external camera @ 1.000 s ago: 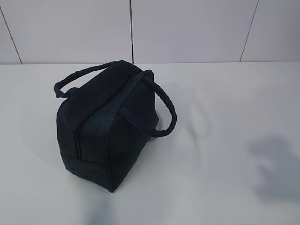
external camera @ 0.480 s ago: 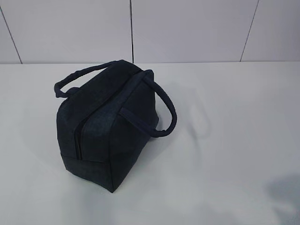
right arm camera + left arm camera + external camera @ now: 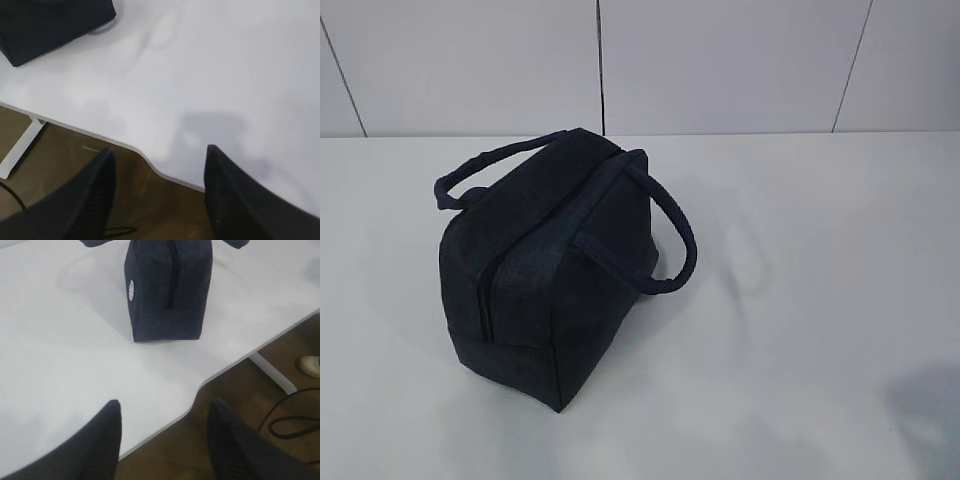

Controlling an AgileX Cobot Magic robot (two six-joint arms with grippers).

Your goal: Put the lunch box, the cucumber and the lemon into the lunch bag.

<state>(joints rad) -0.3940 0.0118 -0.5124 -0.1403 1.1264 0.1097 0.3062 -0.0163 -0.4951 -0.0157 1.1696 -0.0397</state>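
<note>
The dark navy boxy fabric lunch bag (image 3: 555, 265) stands zipped on the white counter (image 3: 800, 300); lunch box, cucumber and lemon are out of sight, probably inside. Left pincer (image 3: 164, 432) and right pincer (image 3: 157, 185), both released and empty, hang over the counter's edge.

Lunch bag (image 3: 545, 270): zipper closed, contents hidden. Left wrist view crops its top and handles (image 3: 167, 290); right wrist view shows one corner only (image 3: 50, 22). Left gripper (image 3: 162, 440) and right gripper (image 3: 157, 192): finger bases cut by the lower edge; neither appears in exterior view.
</note>
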